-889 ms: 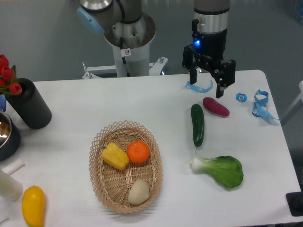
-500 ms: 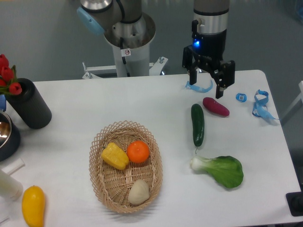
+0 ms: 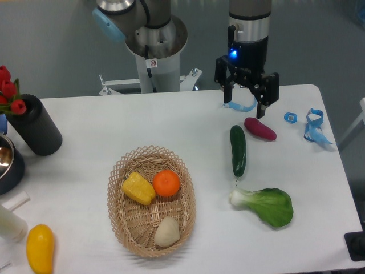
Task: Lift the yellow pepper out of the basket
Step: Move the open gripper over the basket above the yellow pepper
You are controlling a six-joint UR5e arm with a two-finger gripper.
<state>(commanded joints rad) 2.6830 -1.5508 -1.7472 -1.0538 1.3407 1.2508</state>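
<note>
The yellow pepper (image 3: 138, 188) is small, blocky and ridged. It lies in the left half of the oval wicker basket (image 3: 185, 222), next to an orange (image 3: 166, 183) and above a pale beige item (image 3: 167, 232). My gripper (image 3: 244, 106) hangs open and empty above the back right of the table, far up and right of the basket, near a purple eggplant (image 3: 260, 128).
A green cucumber (image 3: 238, 150) and a bok choy (image 3: 266, 205) lie right of the basket. Blue tape pieces (image 3: 315, 127) lie at the far right. A black cylinder (image 3: 37, 125) with red tulips, a dark metal bowl (image 3: 8, 162) and a smooth yellow fruit (image 3: 40, 248) are on the left.
My gripper has barely moved, still open. Nothing on the table has moved.
</note>
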